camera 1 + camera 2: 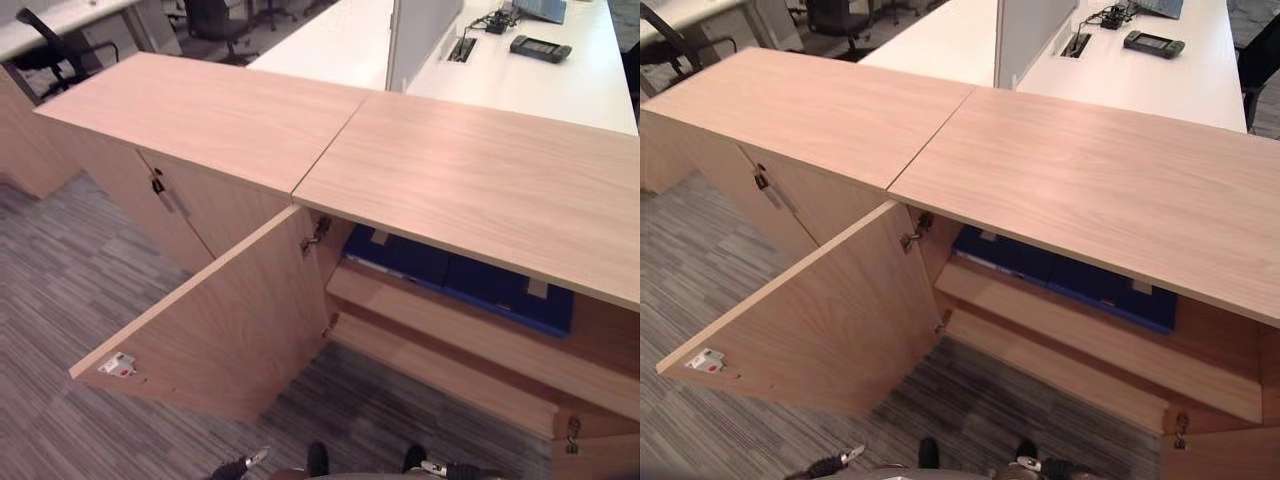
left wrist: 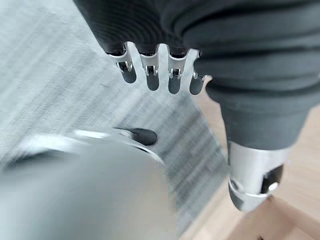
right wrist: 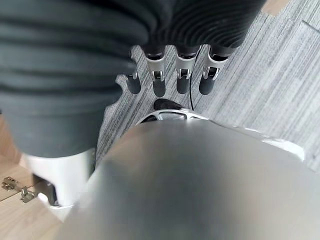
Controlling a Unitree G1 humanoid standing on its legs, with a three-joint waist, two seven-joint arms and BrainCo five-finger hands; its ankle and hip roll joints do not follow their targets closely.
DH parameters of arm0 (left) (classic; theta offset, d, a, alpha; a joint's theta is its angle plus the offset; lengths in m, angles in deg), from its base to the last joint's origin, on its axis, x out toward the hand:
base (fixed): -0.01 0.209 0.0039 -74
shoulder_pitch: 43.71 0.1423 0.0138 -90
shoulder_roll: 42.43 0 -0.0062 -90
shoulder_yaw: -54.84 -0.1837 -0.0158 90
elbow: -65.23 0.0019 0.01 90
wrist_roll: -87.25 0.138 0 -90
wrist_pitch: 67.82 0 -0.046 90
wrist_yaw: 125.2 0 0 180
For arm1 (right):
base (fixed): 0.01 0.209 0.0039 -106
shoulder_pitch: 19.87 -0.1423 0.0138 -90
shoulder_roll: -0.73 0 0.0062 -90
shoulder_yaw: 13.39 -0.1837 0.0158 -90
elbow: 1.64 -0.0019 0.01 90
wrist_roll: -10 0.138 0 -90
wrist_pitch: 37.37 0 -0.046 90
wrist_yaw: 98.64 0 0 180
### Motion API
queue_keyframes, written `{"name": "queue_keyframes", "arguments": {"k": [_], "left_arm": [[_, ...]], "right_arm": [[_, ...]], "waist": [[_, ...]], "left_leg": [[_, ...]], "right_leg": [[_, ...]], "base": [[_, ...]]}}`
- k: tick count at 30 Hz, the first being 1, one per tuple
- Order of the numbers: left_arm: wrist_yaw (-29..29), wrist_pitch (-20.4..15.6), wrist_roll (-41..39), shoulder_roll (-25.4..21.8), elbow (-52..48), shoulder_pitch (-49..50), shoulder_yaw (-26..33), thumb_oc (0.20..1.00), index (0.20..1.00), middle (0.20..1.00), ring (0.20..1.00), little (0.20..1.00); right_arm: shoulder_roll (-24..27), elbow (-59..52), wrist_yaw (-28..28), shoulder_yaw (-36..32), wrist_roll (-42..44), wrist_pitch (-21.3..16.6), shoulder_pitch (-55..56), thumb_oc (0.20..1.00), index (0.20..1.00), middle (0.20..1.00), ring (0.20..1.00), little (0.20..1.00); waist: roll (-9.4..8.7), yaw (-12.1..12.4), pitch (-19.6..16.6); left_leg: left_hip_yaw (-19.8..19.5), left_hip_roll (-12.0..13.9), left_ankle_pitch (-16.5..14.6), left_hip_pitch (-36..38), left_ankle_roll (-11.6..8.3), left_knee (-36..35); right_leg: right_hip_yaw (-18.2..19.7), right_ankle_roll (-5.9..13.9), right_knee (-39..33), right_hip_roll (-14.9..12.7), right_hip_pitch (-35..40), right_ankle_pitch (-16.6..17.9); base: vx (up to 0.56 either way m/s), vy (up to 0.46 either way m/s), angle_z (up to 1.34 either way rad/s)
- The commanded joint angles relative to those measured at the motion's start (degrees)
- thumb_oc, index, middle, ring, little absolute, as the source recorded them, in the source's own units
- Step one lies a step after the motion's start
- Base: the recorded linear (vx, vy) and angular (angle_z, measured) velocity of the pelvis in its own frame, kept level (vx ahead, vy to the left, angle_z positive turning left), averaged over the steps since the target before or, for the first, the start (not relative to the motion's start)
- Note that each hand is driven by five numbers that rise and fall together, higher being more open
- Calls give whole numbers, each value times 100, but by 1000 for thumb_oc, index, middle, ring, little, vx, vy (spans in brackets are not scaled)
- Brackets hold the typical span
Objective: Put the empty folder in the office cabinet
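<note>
The wooden office cabinet [image 1: 470, 170] stands before me with its left door [image 1: 220, 330] swung wide open. Blue folders [image 1: 470, 280] lie side by side on the upper shelf [image 1: 440, 325] inside, partly hidden under the cabinet top. My left hand [image 2: 150, 70] hangs low by my side over the carpet, fingers relaxed and holding nothing. My right hand [image 3: 170, 75] hangs likewise on the other side, also empty. Both hands peek in at the bottom edge, the left hand [image 1: 238, 467] and the right hand [image 1: 450, 469], well below the shelf.
A second cabinet [image 1: 200, 120] with shut doors adjoins on the left. Behind is a white desk [image 1: 540, 80] with a divider panel [image 1: 420, 35] and a dark device [image 1: 540, 47]. Another open door [image 1: 595, 450] stands at lower right. Grey carpet [image 1: 60, 290] lies around.
</note>
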Motion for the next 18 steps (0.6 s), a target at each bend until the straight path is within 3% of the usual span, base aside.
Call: {"name": "queue_keyframes", "arguments": {"k": [1, 5, 8, 10, 13, 15, 18], "left_arm": [[32, -63, -116, -73, 171, -183, 263, 1000, 1000, 1000, 1000, 1000], [17, -73, -487, -261, 206, -94, 633, 1000, 1000, 1000, 1000, 1000], [-41, -94, -576, -377, 126, -122, 755, 1000, 1000, 1000, 1000, 1000], [-145, -168, -690, -574, -6, -201, 890, 1000, 1000, 1000, 1000, 1000], [-285, -278, -829, -838, -249, -322, 1120, 1000, 1000, 1000, 1000, 1000], [-360, -353, -1027, -976, -442, -356, 1282, 1000, 1000, 1000, 1000, 1000], [-472, -403, -1171, -1108, -699, -396, 1389, 1000, 1000, 1000, 1000, 1000]], "right_arm": [[-90, 320, -55, 137, -84, -28, -186, 1000, 1000, 1000, 1000, 1000], [132, 299, 13, -20, 31, -89, -197, 1000, 1000, 1000, 1000, 1000], [252, 333, 62, -132, 85, -109, -139, 1000, 1000, 1000, 1000, 1000], [420, 390, 94, -244, 75, -105, -48, 1000, 1000, 1000, 1000, 1000], [579, 447, 90, -289, -4, -105, -26, 1000, 1000, 1000, 1000, 1000], [648, 447, 47, -314, -45, -100, -14, 1000, 1000, 1000, 1000, 1000], [694, 446, 49, -367, -60, -109, 20, 1000, 1000, 1000, 1000, 1000]], "waist": [[-139, 80, -103], [-176, 119, 3], [-192, 143, 91], [-244, 148, 229], [-426, 190, 305], [-439, 216, 273], [-390, 200, 136]], "left_leg": [[-296, -24, 85, -397, -267, -64], [-543, 245, 312, -544, -462, 56], [-554, 315, 329, -698, -511, 324], [-560, 355, 181, -873, -557, 913], [-691, 247, -234, -809, -533, 1430], [-901, 273, -408, -587, -536, 1366], [-1032, 395, -289, -388, -551, 918]], "right_leg": [[445, 153, -43, 167, 74, -360], [300, -49, -82, 470, 241, -614], [162, -138, 2, 498, 275, -693], [-3, -255, 139, 494, 310, -740], [-17, -266, 140, 385, 306, -605], [58, -234, 79, 423, 322, -559], [54, -189, 17, 479, 268, -525]], "base": [[-72, -122, 2], [-121, -203, 24], [-96, -96, 47], [-168, -78, 41], [-128, -4, 46], [-12, 38, -12], [33, 68, 2]]}}
